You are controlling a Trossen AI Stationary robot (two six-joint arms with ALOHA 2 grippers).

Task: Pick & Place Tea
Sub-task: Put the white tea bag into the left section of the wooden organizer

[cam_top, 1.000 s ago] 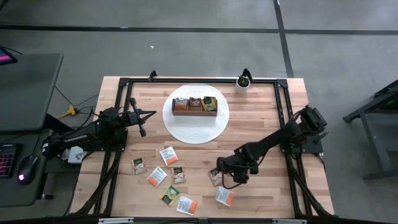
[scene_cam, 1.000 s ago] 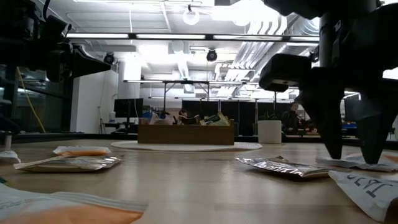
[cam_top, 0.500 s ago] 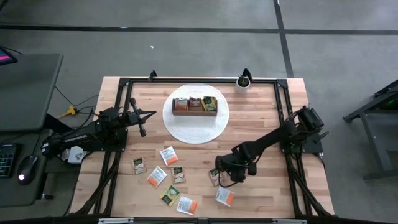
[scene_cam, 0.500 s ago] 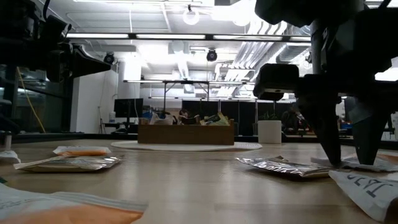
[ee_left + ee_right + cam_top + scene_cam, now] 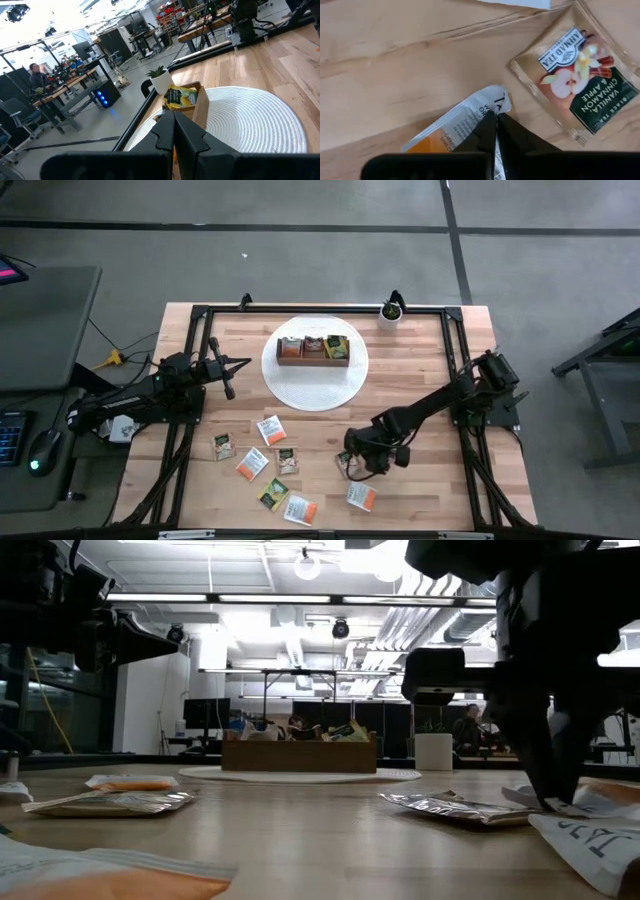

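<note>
Right gripper [image 5: 352, 468] is low on the near half of the wooden table [image 5: 420, 360], fingers pressed together on the corner of a white-orange sachet [image 5: 451, 129]; in the right wrist view the paper buckles up between the tips. A tan vanilla-cinnamon-apple sachet [image 5: 576, 82] lies just beside it, flat, not touching the fingers. Another white-orange sachet [image 5: 361, 497] sits near the table's front edge, close to the gripper.

Remaining loose sachets [image 5: 258, 464] are scattered left of the gripper, apart from each other, with bare wood between them and the round white mat [image 5: 315, 385].

Wooden box [image 5: 313, 350] stands on the mat, toward the far edge, sachets upright in its compartments. Small potted plant [image 5: 391, 311] sits at the far rim.

Left gripper [image 5: 228, 385] hangs over the left side, fingers shut, empty, well apart from the sachets.
</note>
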